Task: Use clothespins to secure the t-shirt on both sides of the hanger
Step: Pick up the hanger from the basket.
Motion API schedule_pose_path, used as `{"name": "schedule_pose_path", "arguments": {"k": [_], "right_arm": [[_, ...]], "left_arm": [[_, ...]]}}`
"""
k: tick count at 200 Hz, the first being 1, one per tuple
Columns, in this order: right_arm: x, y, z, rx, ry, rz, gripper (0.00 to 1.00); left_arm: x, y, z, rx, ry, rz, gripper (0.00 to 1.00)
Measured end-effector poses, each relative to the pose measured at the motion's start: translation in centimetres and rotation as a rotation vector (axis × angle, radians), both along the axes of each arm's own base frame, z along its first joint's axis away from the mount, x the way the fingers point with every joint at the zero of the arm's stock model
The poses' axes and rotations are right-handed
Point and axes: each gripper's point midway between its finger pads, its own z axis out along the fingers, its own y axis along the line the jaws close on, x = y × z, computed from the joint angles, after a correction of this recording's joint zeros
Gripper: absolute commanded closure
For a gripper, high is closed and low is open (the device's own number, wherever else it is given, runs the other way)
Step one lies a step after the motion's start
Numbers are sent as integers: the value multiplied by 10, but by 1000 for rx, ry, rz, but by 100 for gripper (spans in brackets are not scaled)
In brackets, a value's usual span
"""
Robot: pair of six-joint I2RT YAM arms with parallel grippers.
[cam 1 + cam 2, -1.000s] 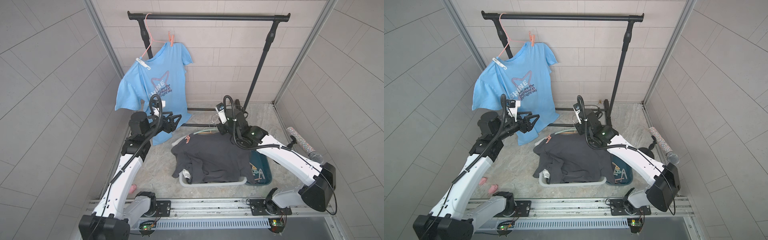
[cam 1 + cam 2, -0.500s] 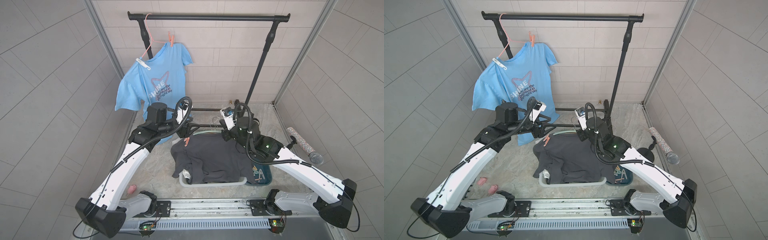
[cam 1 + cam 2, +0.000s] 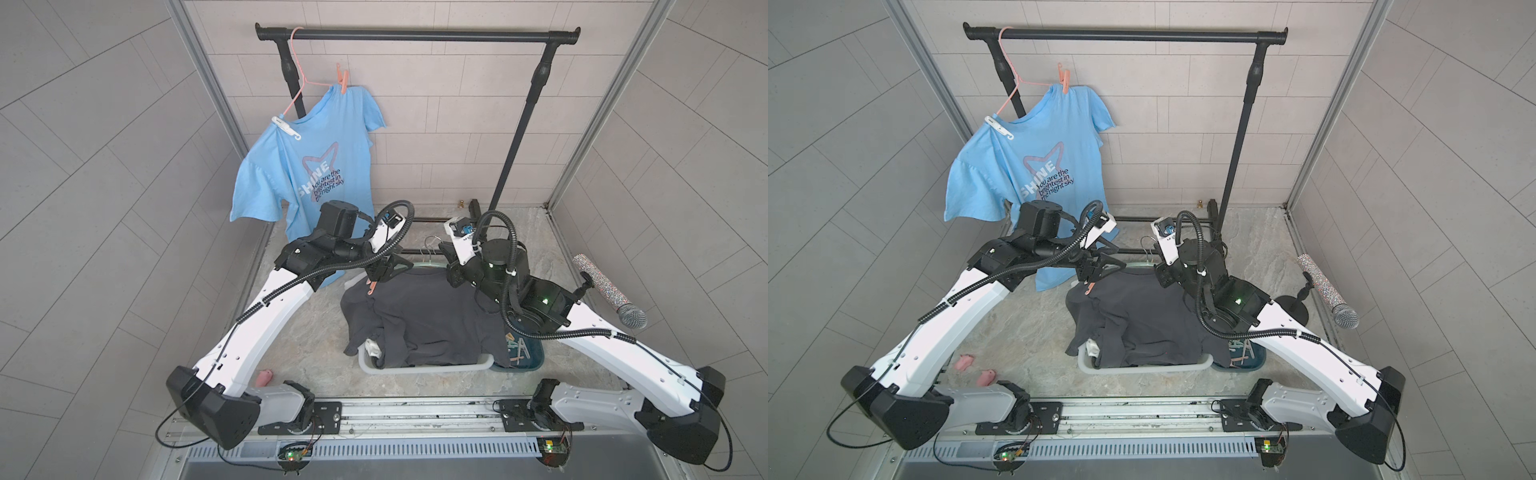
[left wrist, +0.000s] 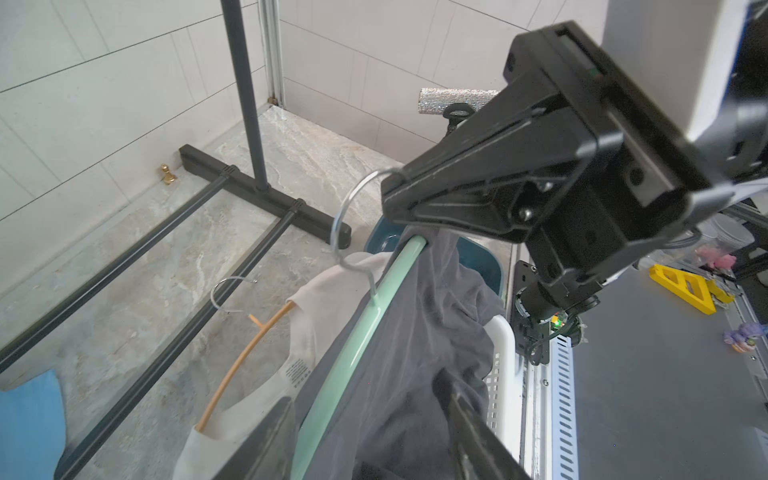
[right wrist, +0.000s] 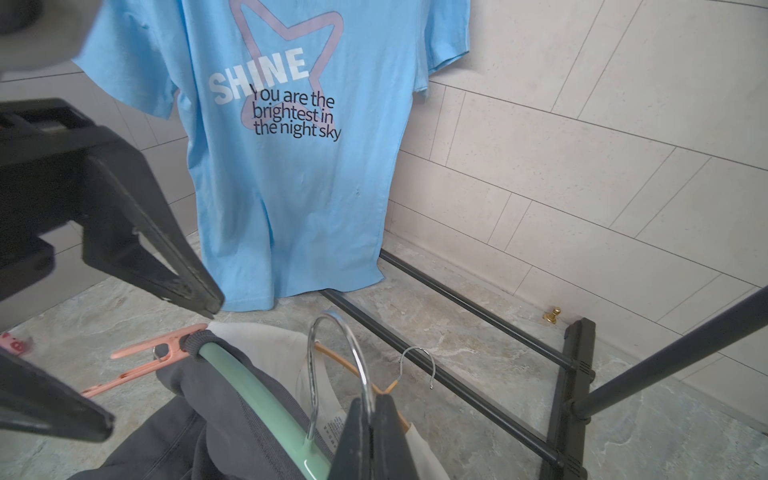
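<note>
While pinching the wire hook (image 5: 362,365) of the mint-green hanger (image 5: 257,398), fingers together, steadies it with right gripper (image 5: 370,403), presumably for pinning. Poises left gripper (image 5: 158,363), fingers apart, above coral clothespin (image 5: 174,343) clipping dark grey t-shirt (image 3: 428,316) to the hanger's end; contact not discernible. In white laundry basket (image 3: 436,368): shirt's bulk, white garment (image 4: 332,282) beneath. In teal tub (image 3: 536,358) alongside: spare clothespins (image 3: 517,351).

We are seeing the dark t-shirt (image 3: 424,320) covering most of the white basket (image 3: 419,368) and the mint hanger (image 4: 365,332), while the clothespins (image 3: 515,353) in the teal bin (image 3: 534,361) are showing too small to count.
</note>
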Motion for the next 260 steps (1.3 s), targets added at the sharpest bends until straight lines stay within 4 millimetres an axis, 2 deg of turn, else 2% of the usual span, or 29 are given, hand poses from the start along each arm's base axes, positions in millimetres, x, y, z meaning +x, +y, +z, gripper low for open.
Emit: {"name": "schedule_pose_path", "arguments": {"k": [31, 77, 128, 176, 194, 202, 212, 223, 238, 252, 260], "right_arm": [[-10, 5, 5, 24, -10, 48, 100], [-19, 8, 10, 41, -16, 86, 100], [-23, 11, 10, 44, -13, 107, 100], [-23, 11, 10, 43, -13, 109, 100], [-23, 10, 10, 42, -14, 103, 100], [-22, 8, 9, 33, -13, 91, 100], [-20, 5, 8, 27, -15, 75, 90], [-19, 2, 9, 25, -12, 62, 72], [-22, 0, 17, 29, -12, 57, 60], [-25, -5, 40, 74, -32, 48, 50], [-30, -11, 60, 123, -52, 42, 46]], "left_arm": [[6, -15, 2, 7, -4, -26, 40], [24, -25, -9, 27, 24, -16, 42], [17, -38, 3, -42, 37, -66, 49], [13, -43, 9, -69, 34, -87, 76], [14, -43, 9, -72, 39, -79, 100], [14, -44, 11, -78, 38, -82, 100], [11, -45, 13, -80, 39, -83, 100], [9, -46, 14, -76, 32, -72, 100], [3, -47, 19, -78, 16, -62, 100], [1, -42, 23, -69, 5, -19, 100], [-2, -38, 28, -69, -2, 3, 100]]}}
